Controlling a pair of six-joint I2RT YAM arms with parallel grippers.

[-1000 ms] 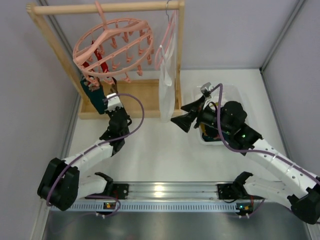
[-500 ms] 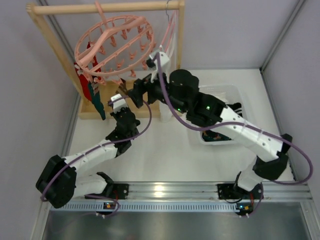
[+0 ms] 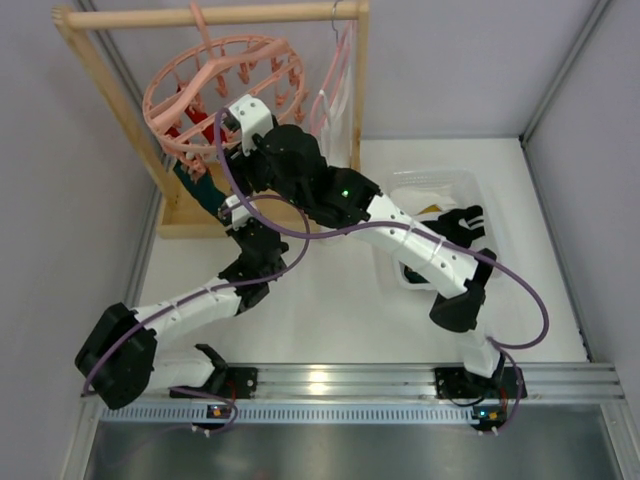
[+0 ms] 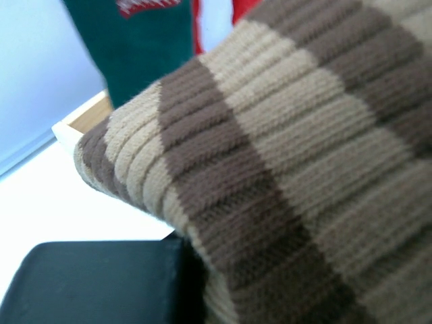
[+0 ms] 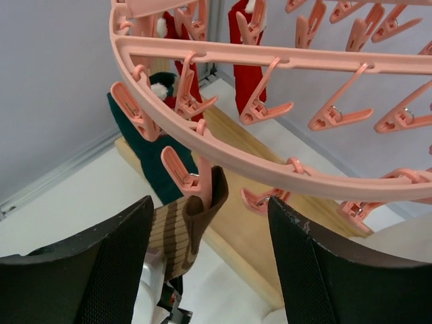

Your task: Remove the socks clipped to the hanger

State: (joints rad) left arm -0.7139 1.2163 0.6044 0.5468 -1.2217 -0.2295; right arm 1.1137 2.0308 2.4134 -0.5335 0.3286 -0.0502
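The task is judged unfinished. A brown-and-tan striped ribbed sock point(image 5: 183, 233), a dark teal sock point(image 5: 145, 152) and red socks point(image 5: 246, 81) are seen clipped under the round salmon-pink plastic ring hanger point(image 5: 317, 59). The hanger is hung tilted from the wooden rail frame point(image 3: 210, 15) at the far left of the worktop point(image 3: 330, 300).

The striped sock is held at its top by a pink clip peg point(image 5: 202, 177). Its long axis is slanted, running from the peg down toward the left pincer point(image 3: 230, 205), which is closed on its lower end. The right pincer point(image 5: 209, 202) is spread open with its fingers either side of that peg, and nothing is gripped. This sock and the others are left to be released.
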